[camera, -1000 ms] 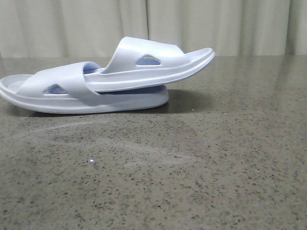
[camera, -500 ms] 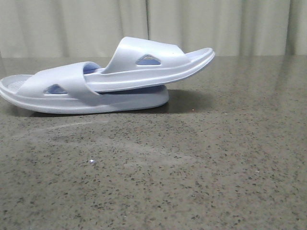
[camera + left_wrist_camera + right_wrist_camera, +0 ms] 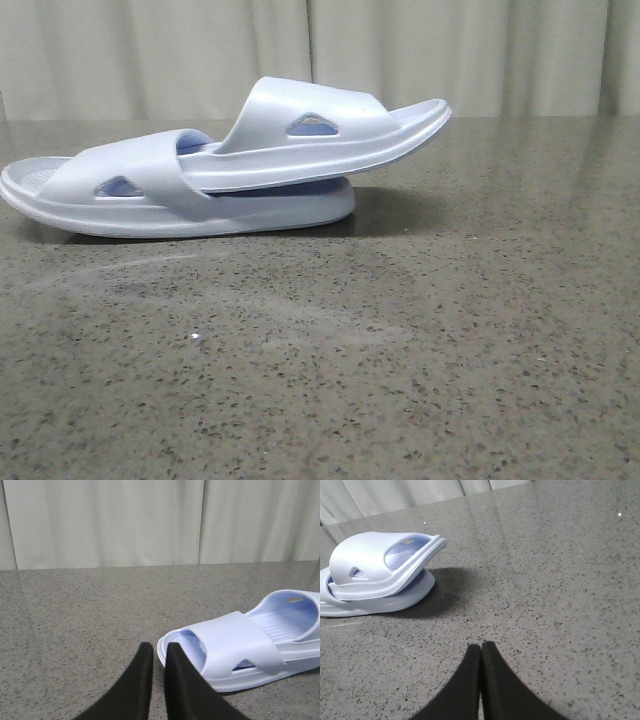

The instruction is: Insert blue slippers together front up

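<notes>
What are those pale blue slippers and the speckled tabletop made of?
The blue slippers look like one-piece moulded foam or soft rubber: matte with a slight sheen, thick seamless soles, ribbed footbeds. The tabletop looks like polished stone or a granite-look laminate: grey-brown, dark-speckled, faintly reflective. Which one, I can't tell.

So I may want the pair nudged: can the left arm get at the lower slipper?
Probably yes. The left gripper, fingers nearly together, sits just short of the lower slipper with only bare table between them.

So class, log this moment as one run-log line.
slippers: nested, one tucked under other's strap | left gripper: shut, empty | right gripper: shut, empty | table
</notes>
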